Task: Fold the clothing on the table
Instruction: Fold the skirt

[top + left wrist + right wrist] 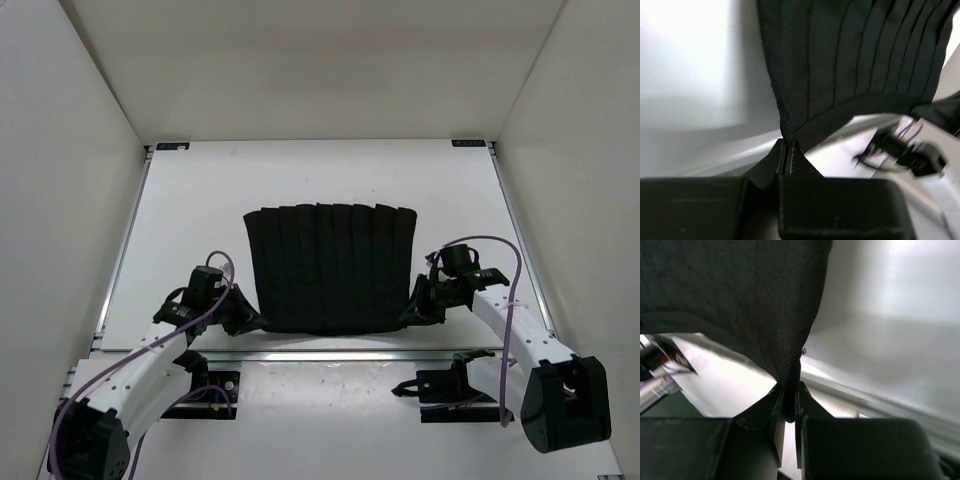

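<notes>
Black pleated garment (pixel 330 270) lies flat mid-tabletop (pixel 200 200). My left end effector (pixel 248 322) is clamped on its near-left corner and my right end effector (pixel 410 314) on its near-right corner. I should raise both corners evenly, then carry the hem to the far edge, taut and level.

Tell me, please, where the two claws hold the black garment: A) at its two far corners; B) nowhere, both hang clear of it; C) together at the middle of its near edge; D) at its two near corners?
D: the left claw and the right claw are each shut on a near corner of the clothing.
</notes>
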Controlling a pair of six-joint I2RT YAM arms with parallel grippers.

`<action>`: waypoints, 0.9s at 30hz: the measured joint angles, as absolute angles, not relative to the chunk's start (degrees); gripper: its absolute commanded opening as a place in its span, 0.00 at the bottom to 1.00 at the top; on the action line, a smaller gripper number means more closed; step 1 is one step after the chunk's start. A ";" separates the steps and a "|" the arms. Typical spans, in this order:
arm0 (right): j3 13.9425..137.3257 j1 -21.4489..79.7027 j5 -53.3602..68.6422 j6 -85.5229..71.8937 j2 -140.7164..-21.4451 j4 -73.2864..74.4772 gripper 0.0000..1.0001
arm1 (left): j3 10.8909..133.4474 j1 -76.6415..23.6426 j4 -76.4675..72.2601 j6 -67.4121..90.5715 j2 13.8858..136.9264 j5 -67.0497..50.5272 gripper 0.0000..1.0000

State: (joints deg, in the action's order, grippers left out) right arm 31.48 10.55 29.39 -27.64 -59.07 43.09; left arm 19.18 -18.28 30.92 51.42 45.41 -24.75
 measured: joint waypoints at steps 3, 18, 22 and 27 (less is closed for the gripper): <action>30.74 11.25 29.61 -27.62 -56.12 47.83 0.00 | 17.50 -19.94 35.59 52.03 38.44 -25.19 0.00; 87.07 0.49 34.30 -24.10 -99.79 52.14 0.44 | 70.78 -7.22 31.03 49.41 91.53 -28.29 0.38; 106.21 -0.91 30.55 -23.38 -117.97 51.00 0.74 | 78.98 -5.34 22.55 52.27 108.53 -32.08 0.51; 103.33 -1.32 26.63 -22.65 -119.70 48.49 0.76 | 72.75 -4.23 19.44 55.05 110.72 -33.67 0.52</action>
